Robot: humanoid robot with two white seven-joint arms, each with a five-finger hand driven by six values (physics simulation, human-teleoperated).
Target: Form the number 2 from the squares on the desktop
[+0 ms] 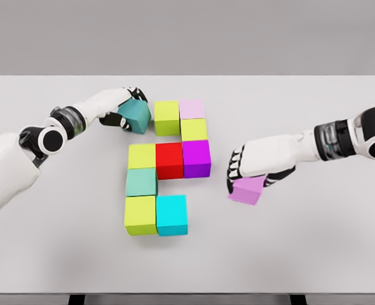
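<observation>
Lower centre: cyan cube (172,215) ends the bottom row; the slot to its right is vacant. Right hand (248,175), fingers closed on pink cube (247,189), is right of that slot, slightly farther back. Upper left: left hand (127,108) grips teal cube (135,114) beside the top row.

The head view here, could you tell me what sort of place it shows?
Probably a bare simulated test bench, not a real room: a plain white table against a blank grey backdrop, flat-coloured blocks such as the red block, and two white robot hands, left hand and right hand, each gripping one.
</observation>
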